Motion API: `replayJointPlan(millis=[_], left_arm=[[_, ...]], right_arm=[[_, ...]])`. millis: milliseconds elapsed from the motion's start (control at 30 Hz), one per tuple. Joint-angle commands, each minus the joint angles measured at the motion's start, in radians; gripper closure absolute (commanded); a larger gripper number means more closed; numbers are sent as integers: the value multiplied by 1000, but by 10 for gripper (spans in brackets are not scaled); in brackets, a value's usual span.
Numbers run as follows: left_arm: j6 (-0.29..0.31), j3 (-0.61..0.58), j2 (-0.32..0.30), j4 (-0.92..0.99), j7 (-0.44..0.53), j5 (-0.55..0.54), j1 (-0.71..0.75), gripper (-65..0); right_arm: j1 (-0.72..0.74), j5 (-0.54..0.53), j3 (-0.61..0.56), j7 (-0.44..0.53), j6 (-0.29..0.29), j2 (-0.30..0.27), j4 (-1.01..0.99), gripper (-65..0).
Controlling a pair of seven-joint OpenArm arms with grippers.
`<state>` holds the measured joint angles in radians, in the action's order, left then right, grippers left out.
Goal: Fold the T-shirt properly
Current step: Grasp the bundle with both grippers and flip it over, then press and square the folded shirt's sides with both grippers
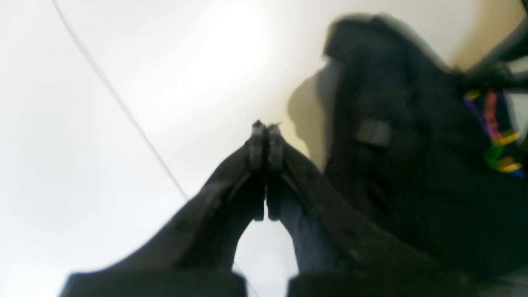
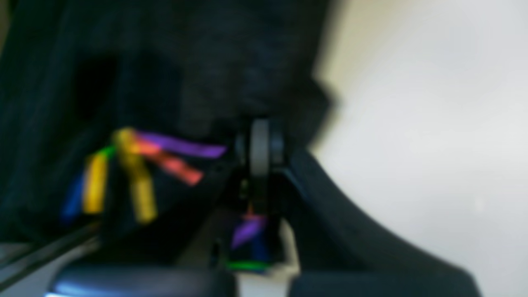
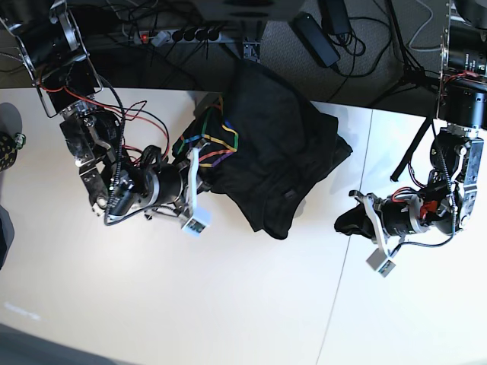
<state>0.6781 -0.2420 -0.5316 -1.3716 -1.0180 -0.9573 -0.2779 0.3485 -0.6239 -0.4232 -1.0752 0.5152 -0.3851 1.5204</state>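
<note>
T-shirt [image 3: 270, 152] in right gripper [image 2: 260, 142].

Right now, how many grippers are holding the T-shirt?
1. The right gripper is shut on the T-shirt at its printed edge. The left gripper is shut on nothing, apart from the cloth, over the table.

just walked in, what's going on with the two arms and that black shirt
A two-armed robot is working on folding a black T-shirt, which lies crumpled in a heap at the far edge of the white table, part of its rainbow print showing. The right claw is shut on the T-shirt at the printed edge. The left claw is shut and empty, apart from the cloth, over bare table. No neat fold is visible yet.
</note>
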Motion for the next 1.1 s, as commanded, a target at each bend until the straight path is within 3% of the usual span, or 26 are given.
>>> replayJointPlan(millis=[0,133,200,400,500,800,933,1067], left_arm=[[20,7,-26,-58,-5,-35,-9,0],[20,6,-74,-260,-89,-101,110,0],[20,6,-80,-358,-86,-106,187,0],[20,6,-53,-446,-69,-97,362,0],[20,5,-22,-446,-19,-24,410,0],[20,-90,7,-306,108,199,396,0],[20,-159,8,-214,196,296,327,0],[20,-194,8,-151,211,327,237,0]], right_arm=[[40,-13,32,21,57,-8,16,0],[76,-12,73,21,57,-8,16,0],[90,-13,74,32,57,-8,16,0],[102,-12,74,31,57,-8,12,0],[102,-13,74,31,57,-8,9,0],[48,-72,74,-25,58,-20,9,0],[16,-71,74,-26,57,-36,10,0],[-11,-76,74,-29,58,-54,10,0]])
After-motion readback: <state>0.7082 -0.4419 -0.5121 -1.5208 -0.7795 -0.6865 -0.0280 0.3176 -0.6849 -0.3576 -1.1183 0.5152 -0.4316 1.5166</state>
